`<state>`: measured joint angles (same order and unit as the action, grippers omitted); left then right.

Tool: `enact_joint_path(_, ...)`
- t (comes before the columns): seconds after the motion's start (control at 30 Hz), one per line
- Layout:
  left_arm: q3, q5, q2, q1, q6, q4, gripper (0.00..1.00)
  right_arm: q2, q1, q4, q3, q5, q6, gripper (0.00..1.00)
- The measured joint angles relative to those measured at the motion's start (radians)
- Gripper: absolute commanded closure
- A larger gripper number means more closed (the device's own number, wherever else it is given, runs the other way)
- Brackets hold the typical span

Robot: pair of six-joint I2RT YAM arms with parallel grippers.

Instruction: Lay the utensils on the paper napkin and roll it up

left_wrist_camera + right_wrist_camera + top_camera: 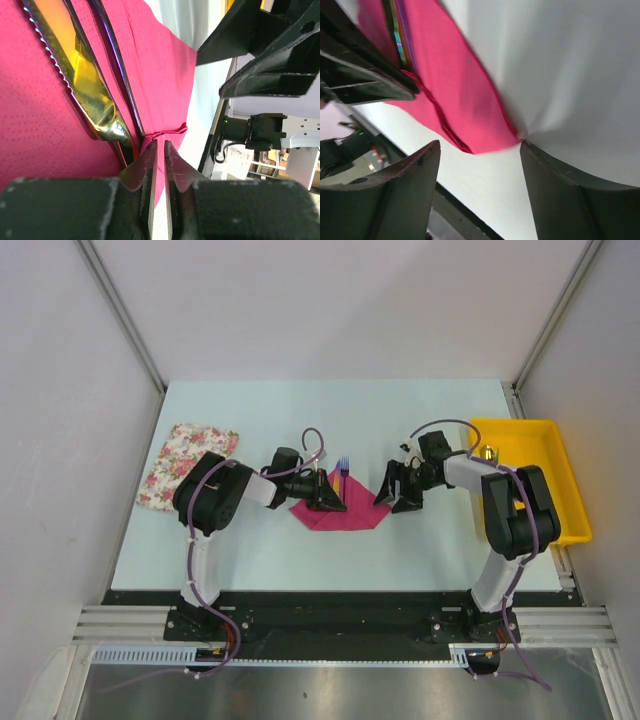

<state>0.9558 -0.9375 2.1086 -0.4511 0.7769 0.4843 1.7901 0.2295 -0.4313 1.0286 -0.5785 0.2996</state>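
The magenta paper napkin (338, 512) lies mid-table with its near corner folded inward. On it rest the utensils: a purple fork (343, 469) whose tines stick out past the far edge, and a yellow knife (85, 75) next to the fork's dark handle (117, 65). My left gripper (326, 496) sits low over the napkin beside them. Its jaws stand shut to a thin slit at a small raised fold (167, 131), with nothing seen between them. My right gripper (400, 492) is open at the napkin's right corner (482, 127), which lies just ahead of its fingertips.
A white floral cloth (188, 465) lies at the table's left edge. A yellow tray (530, 475) sits at the right edge behind the right arm. The two grippers face each other closely across the napkin.
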Motion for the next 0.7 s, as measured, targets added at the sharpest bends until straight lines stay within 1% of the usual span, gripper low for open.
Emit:
enact_joint_path(0.13, 0.000, 0.000, 0.000, 0.002, 0.000, 0.000, 0.85, 0.055, 0.017, 0.076, 0.006, -0.111, 0.048, 0.39)
enact_joint_path(0.2, 0.000, 0.000, 0.000, 0.002, -0.001, 0.000, 0.85, 0.080, 0.026, 0.117, 0.005, -0.161, 0.074, 0.41)
enact_joint_path(0.23, 0.000, 0.000, 0.000, 0.002, -0.002, 0.000, 0.85, 0.090, 0.029, 0.135, 0.004, -0.182, 0.089, 0.43)
enact_joint_path(0.4, 0.000, -0.002, 0.000, 0.003, -0.010, -0.001, 0.85, 0.101, 0.036, 0.219, -0.029, -0.261, 0.155, 0.45)
enact_joint_path(0.57, 0.000, -0.002, 0.000, 0.003, -0.010, 0.000, 0.85, 0.101, 0.066, 0.241, -0.035, -0.299, 0.184, 0.56)
enact_joint_path(0.6, 0.000, -0.002, 0.000, 0.003, -0.010, 0.000, 0.85, 0.101, 0.071, 0.240, -0.035, -0.302, 0.188, 0.61)
enact_joint_path(0.63, 0.000, -0.002, 0.000, 0.003, -0.010, 0.000, 0.85, 0.101, 0.077, 0.240, -0.035, -0.303, 0.190, 0.63)
enact_joint_path(0.67, 0.000, -0.002, 0.000, 0.003, -0.010, 0.000, 0.85, 0.101, 0.082, 0.241, -0.035, -0.302, 0.194, 0.63)
enact_joint_path(0.7, 0.000, -0.002, 0.000, 0.003, -0.010, 0.000, 0.85, 0.101, 0.085, 0.240, -0.034, -0.301, 0.196, 0.54)
